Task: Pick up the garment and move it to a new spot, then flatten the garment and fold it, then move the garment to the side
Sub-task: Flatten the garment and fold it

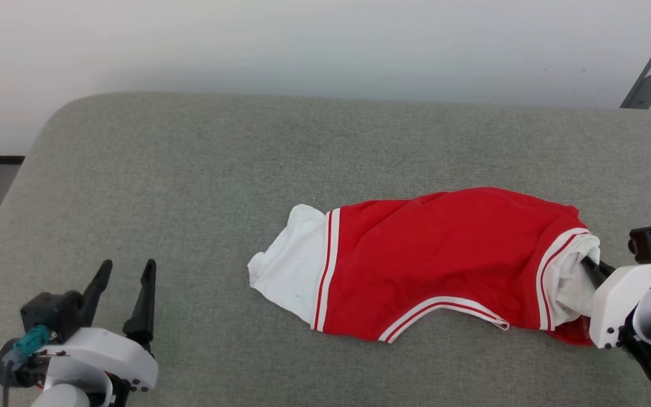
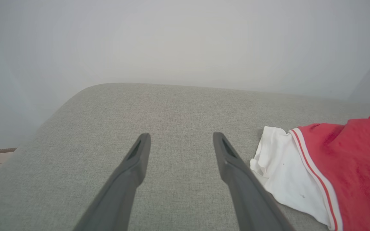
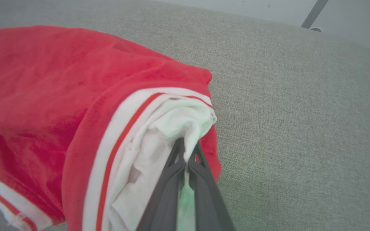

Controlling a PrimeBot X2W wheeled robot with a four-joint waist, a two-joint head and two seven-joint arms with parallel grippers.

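On the grey fabric-covered surface (image 1: 190,169), right of centre: garment (image 1: 433,260), rumpled and lying lengthwise, with one white sleeve at the left end and the red body in the middle. At the garment's right end: right gripper (image 1: 587,263), clamped shut on bunched white sleeve cloth. At lower left, well apart from the garment: left gripper (image 1: 127,264), spread wide, holding nothing.

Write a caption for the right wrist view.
Right claw grips the garment by its white sleeve on a grey cushion.
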